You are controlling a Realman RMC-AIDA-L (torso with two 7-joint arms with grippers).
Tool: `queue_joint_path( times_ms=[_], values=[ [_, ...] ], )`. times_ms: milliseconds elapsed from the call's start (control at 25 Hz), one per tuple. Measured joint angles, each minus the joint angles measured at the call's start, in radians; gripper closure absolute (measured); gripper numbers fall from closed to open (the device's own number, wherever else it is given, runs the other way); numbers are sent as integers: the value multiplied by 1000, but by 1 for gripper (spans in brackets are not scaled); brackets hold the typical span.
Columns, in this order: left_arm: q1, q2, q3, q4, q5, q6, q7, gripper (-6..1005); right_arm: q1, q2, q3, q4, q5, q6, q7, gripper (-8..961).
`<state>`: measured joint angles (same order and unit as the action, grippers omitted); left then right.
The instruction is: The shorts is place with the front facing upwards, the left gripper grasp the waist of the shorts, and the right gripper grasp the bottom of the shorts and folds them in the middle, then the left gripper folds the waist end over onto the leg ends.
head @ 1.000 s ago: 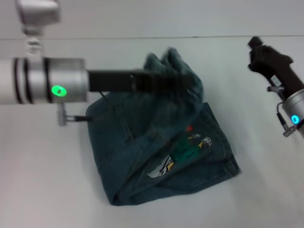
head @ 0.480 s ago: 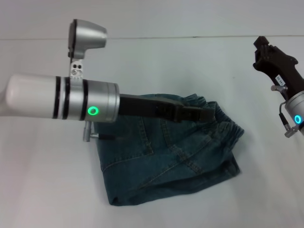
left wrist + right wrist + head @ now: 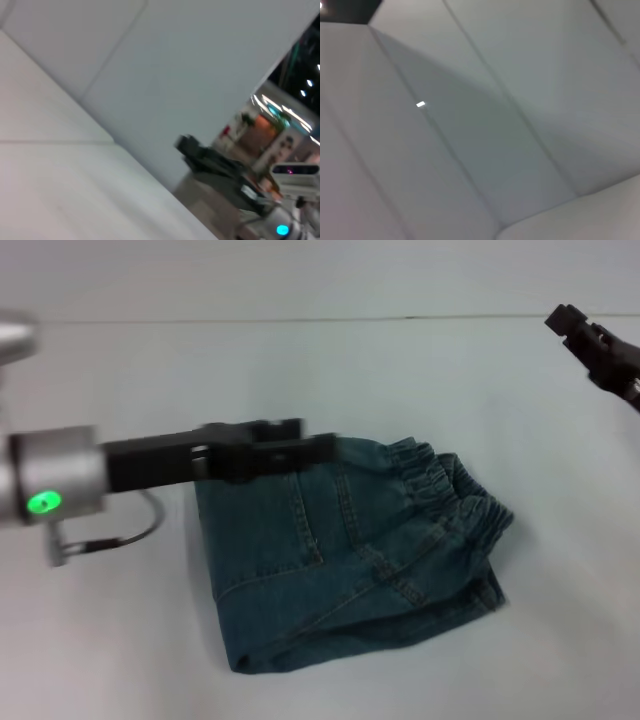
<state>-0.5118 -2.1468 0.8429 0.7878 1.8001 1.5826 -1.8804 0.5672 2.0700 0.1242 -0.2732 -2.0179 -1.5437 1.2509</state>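
Saw one white table carrying one pair of denim shorts, folded, elastic waist end lying toward the right gripper's side. Found the left gripper over the shorts' far edge, apparently holding nothing; spread or pressed together, cannot tell through blur. Spotted the right gripper raised well off to the shorts' far right, state likewise unclear.
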Motion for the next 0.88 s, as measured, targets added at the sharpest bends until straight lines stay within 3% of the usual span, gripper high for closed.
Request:
queue_joint_path(
  times_ms=[120,240,360,520,720,880],
  values=[
    [54,12,-70,5,0,48,49,140,-7,-9,-146,-154,-1,-137,150,716],
    [109,22,-97,30,5,74,110,125,-23,-27,-297,-305,-4,-262,282,600],
    [175,25,-85,94,38,79,184,110,-52,-68,-429,-414,-6,-365,381,484],
    [232,22,-87,174,115,97,213,110,-104,-111,-517,-451,-7,-411,348,392],
    [263,29,-92,187,163,116,208,110,-155,-114,-575,-461,-48,-396,252,276],
    [270,31,-93,188,165,141,203,110,-137,-94,-584,-463,-163,-360,260,170]
  ],
)
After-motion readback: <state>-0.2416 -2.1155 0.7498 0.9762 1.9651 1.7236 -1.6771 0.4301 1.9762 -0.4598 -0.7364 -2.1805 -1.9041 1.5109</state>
